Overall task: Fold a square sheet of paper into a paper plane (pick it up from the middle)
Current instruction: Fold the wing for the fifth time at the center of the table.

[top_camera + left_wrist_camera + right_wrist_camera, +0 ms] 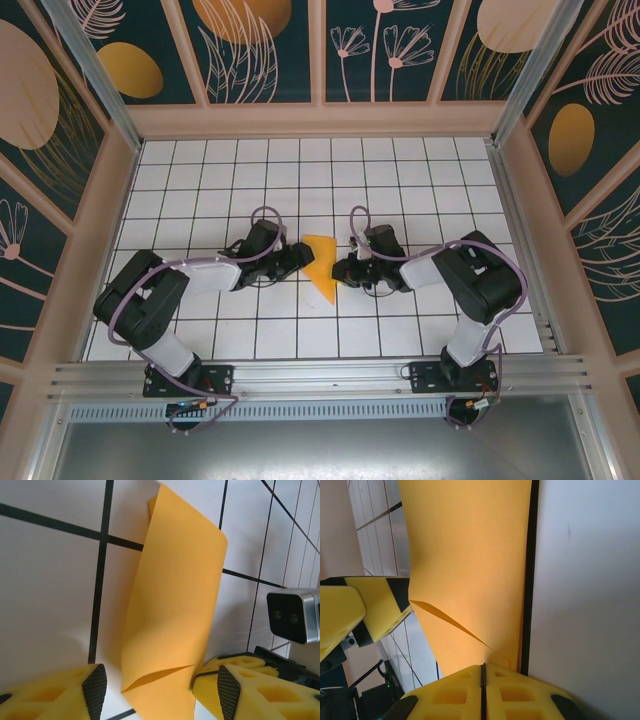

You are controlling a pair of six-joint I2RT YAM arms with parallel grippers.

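Observation:
The orange-yellow sheet of paper lies mid-table between the two arms, folded to a pointed wedge with its tip toward the near edge. In the left wrist view the paper curves up off the tiles, with a loose flap near its bottom. My left gripper is open, and its fingers straddle the paper's near end without pressing it. My right gripper is shut on the paper's edge; the paper spreads away from its fingertips.
The table is white tile with black grid lines. Patterned walls close it in at the back and both sides, and an aluminium rail runs along the near edge. The right wrist's camera sits close to my left fingers.

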